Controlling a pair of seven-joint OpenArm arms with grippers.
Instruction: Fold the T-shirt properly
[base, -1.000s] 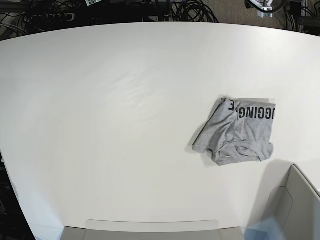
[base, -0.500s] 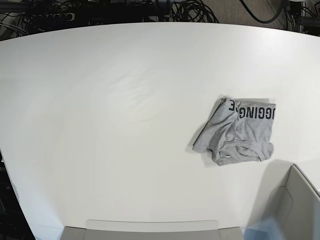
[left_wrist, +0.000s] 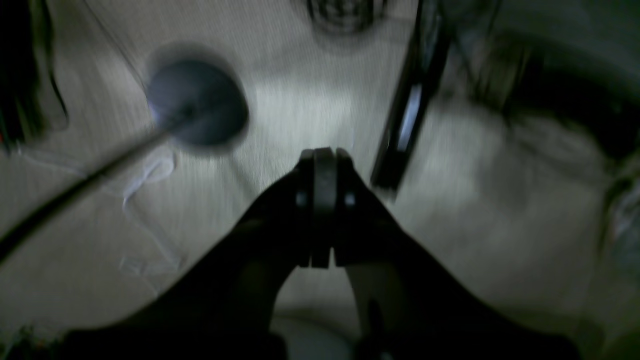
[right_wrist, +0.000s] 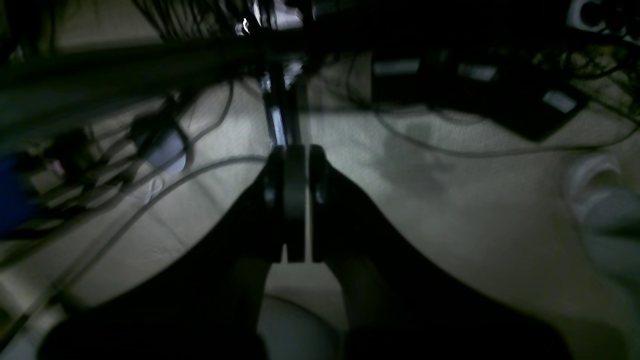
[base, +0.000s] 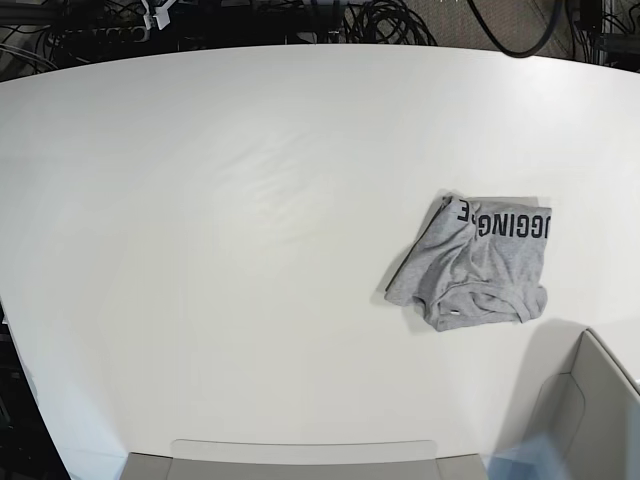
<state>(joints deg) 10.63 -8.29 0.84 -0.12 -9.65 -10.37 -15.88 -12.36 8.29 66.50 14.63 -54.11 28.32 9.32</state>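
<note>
White table fills our base view; the T-shirt lies bunched at its right, black letters "GGING" legible along its top edge. Our left gripper and right gripper are both closed, empty, over dim floor.

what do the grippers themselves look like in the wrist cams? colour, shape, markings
Both look alike: the left gripper and right gripper are matte black, with two broad curved fingers tapering to flat, upright pads. A small round fastener shows on each fingertip. No lettering or markings visible; both views are dim and blurred.
</note>
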